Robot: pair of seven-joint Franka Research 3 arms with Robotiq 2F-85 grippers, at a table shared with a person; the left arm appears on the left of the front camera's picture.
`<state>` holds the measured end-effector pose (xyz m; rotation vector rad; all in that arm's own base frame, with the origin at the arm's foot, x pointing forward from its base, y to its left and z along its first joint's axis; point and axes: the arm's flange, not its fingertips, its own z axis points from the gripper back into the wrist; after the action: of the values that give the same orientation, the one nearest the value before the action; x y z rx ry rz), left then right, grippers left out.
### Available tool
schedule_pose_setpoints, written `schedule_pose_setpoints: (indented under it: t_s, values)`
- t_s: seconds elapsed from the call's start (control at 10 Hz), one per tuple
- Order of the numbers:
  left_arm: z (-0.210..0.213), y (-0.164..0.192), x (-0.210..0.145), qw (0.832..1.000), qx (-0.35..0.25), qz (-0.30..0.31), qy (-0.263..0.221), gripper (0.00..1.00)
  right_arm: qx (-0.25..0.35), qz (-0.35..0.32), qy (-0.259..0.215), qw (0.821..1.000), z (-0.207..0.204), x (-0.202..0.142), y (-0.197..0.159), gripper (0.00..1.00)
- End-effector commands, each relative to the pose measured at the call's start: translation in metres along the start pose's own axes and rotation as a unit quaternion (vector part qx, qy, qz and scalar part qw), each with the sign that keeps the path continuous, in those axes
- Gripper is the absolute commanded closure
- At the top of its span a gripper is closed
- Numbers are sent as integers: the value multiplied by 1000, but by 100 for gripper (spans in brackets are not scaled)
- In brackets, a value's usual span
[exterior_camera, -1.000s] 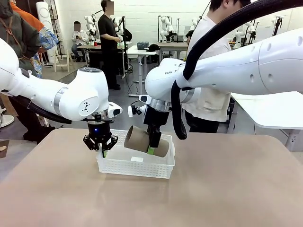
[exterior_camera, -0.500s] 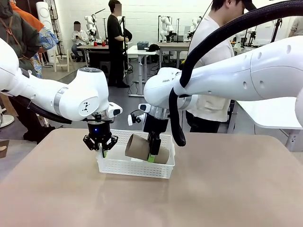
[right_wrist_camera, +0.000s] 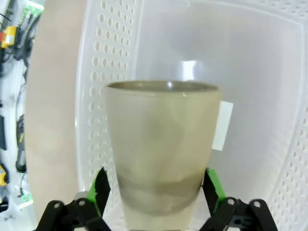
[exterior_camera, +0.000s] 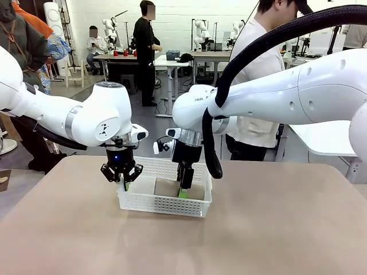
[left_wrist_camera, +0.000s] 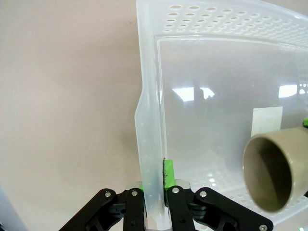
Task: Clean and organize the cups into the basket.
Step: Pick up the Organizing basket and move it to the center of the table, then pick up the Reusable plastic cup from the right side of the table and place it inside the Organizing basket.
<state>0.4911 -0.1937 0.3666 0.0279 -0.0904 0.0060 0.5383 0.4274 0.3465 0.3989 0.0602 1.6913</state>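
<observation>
A tan-brown cup (exterior_camera: 167,187) lies on its side on the floor of the white perforated basket (exterior_camera: 165,204). My right gripper (exterior_camera: 183,193) reaches down into the basket and stands open, its green pads on either side of the cup (right_wrist_camera: 161,144) with small gaps. My left gripper (exterior_camera: 124,184) is shut on the basket's left wall. In the left wrist view the left gripper (left_wrist_camera: 155,185) pinches that thin wall (left_wrist_camera: 149,120), and the cup's open mouth (left_wrist_camera: 269,173) faces it from inside. The right wrist view looks along the right gripper (right_wrist_camera: 156,192) into the basket (right_wrist_camera: 110,57).
The basket sits mid-table on the tan tabletop (exterior_camera: 258,229), with bare surface all around it. A person in a white shirt (exterior_camera: 255,114) stands at the far edge, behind my right arm. Other tables and people are farther back.
My right gripper came down with the tan cup and laid it on the basket floor, then its jaws widened off the cup. The left gripper kept its hold on the basket wall.
</observation>
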Motion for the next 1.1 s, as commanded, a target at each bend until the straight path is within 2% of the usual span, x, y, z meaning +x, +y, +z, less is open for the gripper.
schedule_pose_setpoints:
  t_s: [0.0, 0.2, 0.3, 0.4, 0.7, 1.0]
  values:
    - [2, 0, 1, 1000, -1, 1, -2, 100, -6, -6, 5, 1000, 8, 7, 0, 0]
    - [2, 0, 1, 1000, -1, 1, -2, 100, -17, -4, -6, 1000, 19, 6, 9, 0]
    - [2, 0, 1, 1000, -1, 1, -2, 100, -39, 6, -29, 999, 37, 1, 22, 0]
    - [2, 0, 1, 1000, -1, 1, -2, 100, -68, 20, -76, 995, 68, -15, 44, 0]
    - [2, 0, 1, 1000, -1, 1, -2, 100, -134, 16, -219, 966, 136, -103, 99, 0]
    - [2, 0, 1, 1000, -1, 1, -2, 100, -172, 23, -318, 932, 156, -207, 162, 0]
